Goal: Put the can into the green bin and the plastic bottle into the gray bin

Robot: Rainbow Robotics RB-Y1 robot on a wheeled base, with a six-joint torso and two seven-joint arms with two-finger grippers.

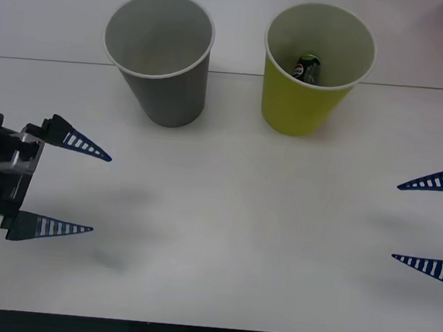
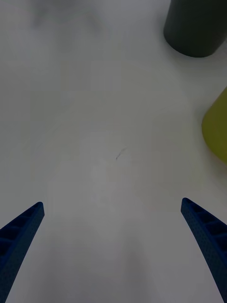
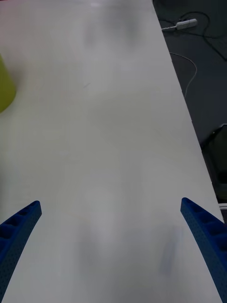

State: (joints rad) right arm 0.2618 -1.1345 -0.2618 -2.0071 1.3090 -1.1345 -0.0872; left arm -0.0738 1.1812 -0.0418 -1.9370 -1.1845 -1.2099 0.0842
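A white table fills the front view, with a seam running across it behind the two bins. The gray bin stands upright on the left at the far side, a paper-cup shape with a white rim and a pale inside; nothing can be seen in it from the front view. Just beside it on the right, apart from it, stands the green bin, the same cup shape in yellow-green with a white rim. The can lies inside the green bin, low against the bottom, tilted, its dark blue-and-green label and a bit of silver metal showing; it looks tiny against the bin.

The left gripper hovers over the near left part of the table, released, its two blue ribbed fingers spread wide and pointing toward the middle, holding nothing. The right gripper sits at the right edge, likewise spread open and empty, fingers pointing inward. Both are well apart from the bins.

In the right wrist view the table is bare between the blue fingers, with the two bins at the edge. In the left wrist view the table edge gives way to a dark floor with a white cable
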